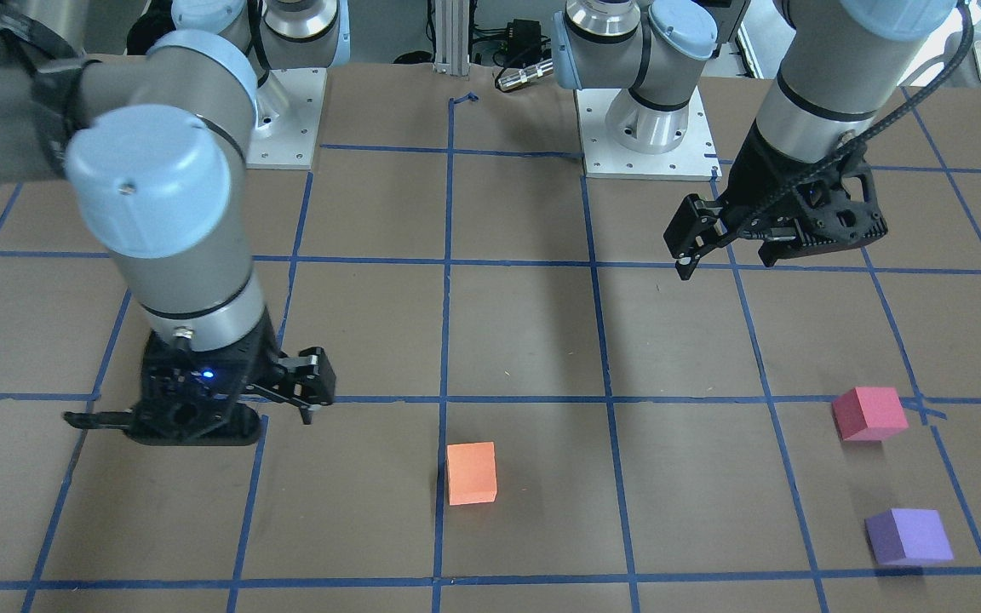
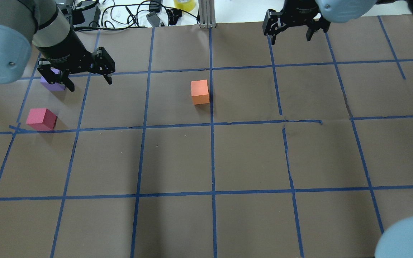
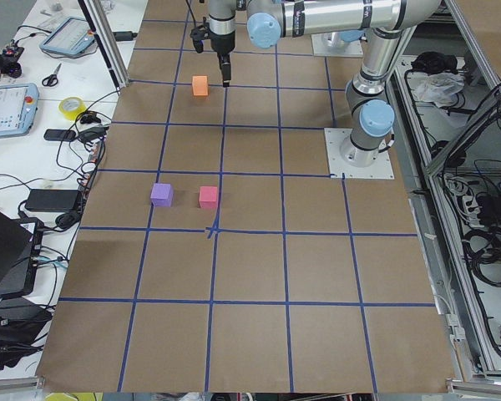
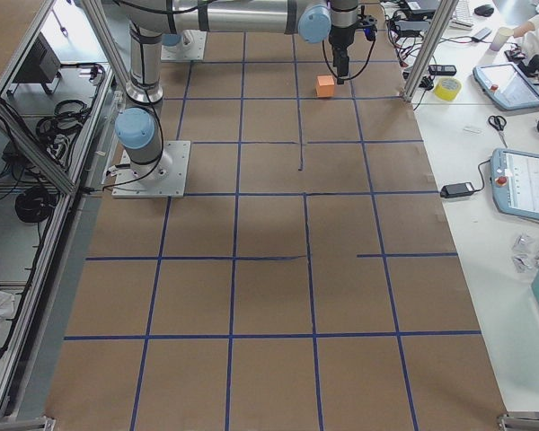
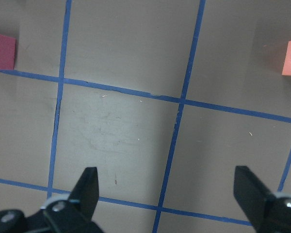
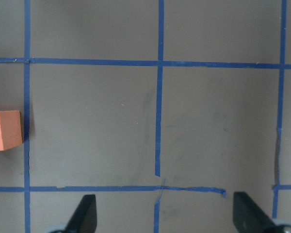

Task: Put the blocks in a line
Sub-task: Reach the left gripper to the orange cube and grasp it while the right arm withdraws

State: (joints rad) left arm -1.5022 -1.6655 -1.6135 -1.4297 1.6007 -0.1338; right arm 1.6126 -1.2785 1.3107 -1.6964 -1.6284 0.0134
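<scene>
While the left gripper (image 2: 90, 84) and right gripper (image 2: 292, 36) hang spread wide and empty, nothing is lined up.
Overhead: orange block (image 2: 200, 92) upper centre; purple block (image 1: 909, 536) and pinkish red block (image 2: 41, 119) at left.

Robotics lab, no question. The big table (image 3: 250, 276) was covered w/ brown paper, and a blue tape grid (image 2: 212, 157) was marked out across it. Grey-and-blue industrial arms (image 1: 158, 170) stood bolted to metal base plates (image 1: 644, 145) at one edge. Alu frame posts (image 2: 204, 14) stood round the cell. Alongside, a white bench (image 4: 467, 242) carried teach pendants (image 3: 8, 109), a yellow tape roll (image 3: 71, 107), scissors (image 3: 52, 78), a power brick (image 3: 42, 199) & loose leads. More cable bundles (image 3: 484, 242) lay behind the robot's side, between metal rails. Nothing domestic anywhere, all test-rig kit.
</scene>
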